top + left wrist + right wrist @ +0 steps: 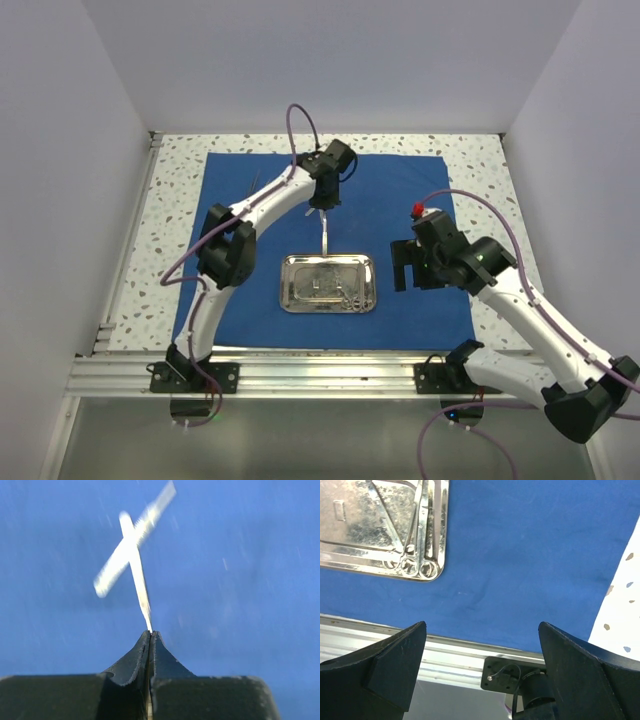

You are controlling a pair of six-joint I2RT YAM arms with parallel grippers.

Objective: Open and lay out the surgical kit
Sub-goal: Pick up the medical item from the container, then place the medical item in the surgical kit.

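The royal-blue cloth (250, 190) lies spread flat on the table. On its near middle sits the shiny steel tray (284, 283), holding several thin silver instruments (335, 290). My left gripper (322, 208) hovers over the cloth behind the tray, shut on a thin silver instrument (325, 235) that points toward the tray. In the left wrist view that instrument (140, 580) is blurred, pinched at my gripper (150, 632), and crosses over a second one on the cloth. My right gripper (413, 268) stands open and empty, right of the tray (350, 535); it (482, 625) faces the cloth's near edge (520, 555).
An aluminium rail (320, 372) runs along the table's front edge, with both arm bases bolted to it. Speckled tabletop (175, 180) shows round the cloth. White walls close in the back and sides. The right wrist view shows the rail (455, 652) and a black mount (512, 675).
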